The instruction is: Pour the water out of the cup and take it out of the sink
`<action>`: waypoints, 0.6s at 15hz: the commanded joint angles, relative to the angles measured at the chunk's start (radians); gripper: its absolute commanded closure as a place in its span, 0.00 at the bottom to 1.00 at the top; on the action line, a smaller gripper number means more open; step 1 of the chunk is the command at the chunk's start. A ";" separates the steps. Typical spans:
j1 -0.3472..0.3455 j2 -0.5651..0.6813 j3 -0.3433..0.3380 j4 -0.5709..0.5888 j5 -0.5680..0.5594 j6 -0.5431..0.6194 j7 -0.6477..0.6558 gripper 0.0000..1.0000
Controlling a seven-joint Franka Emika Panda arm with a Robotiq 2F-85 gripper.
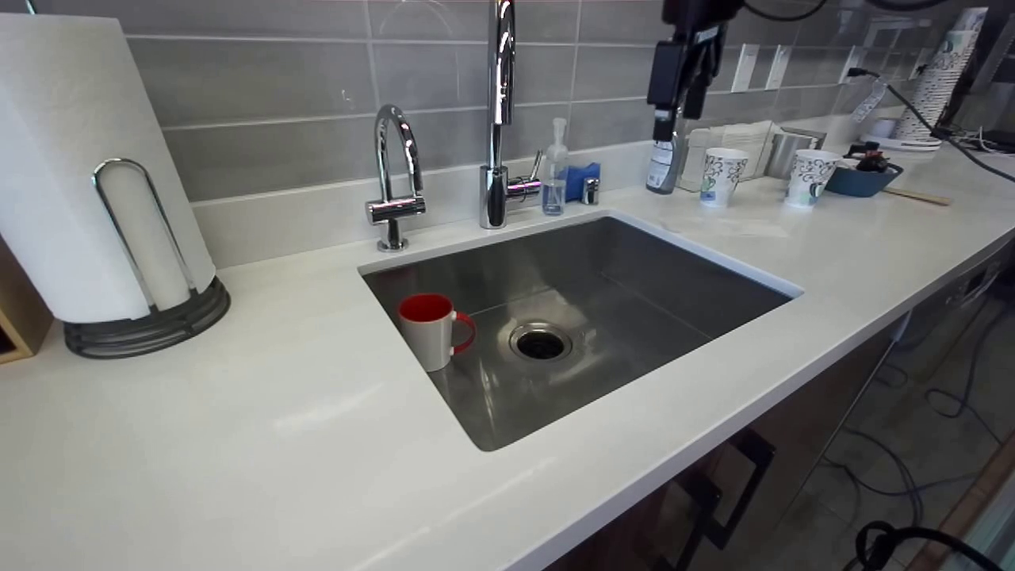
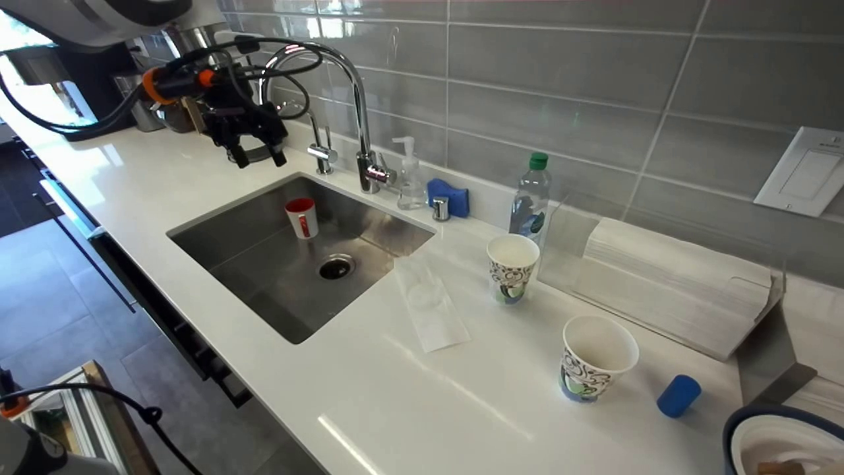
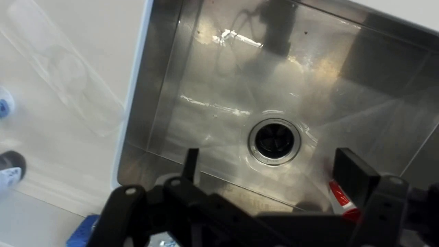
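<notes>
A white cup with a red inside and red handle stands upright in the steel sink, near a corner; it shows in both exterior views. Whether it holds water cannot be seen. The sink has a round drain beside the cup. My gripper hangs above counter height, apart from the cup. In the wrist view the gripper is open with nothing between its fingers. There the cup is mostly hidden behind the right finger.
A tall faucet and a smaller faucet stand behind the sink with a soap dispenser and blue sponge. A paper towel roll, two paper cups, a bottle and a napkin are on the counter.
</notes>
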 commanded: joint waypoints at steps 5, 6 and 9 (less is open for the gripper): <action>0.035 0.344 0.008 0.154 0.137 0.206 -0.269 0.00; 0.031 0.376 0.016 0.165 0.170 0.230 -0.332 0.00; 0.008 0.459 0.042 0.188 0.234 0.294 -0.503 0.00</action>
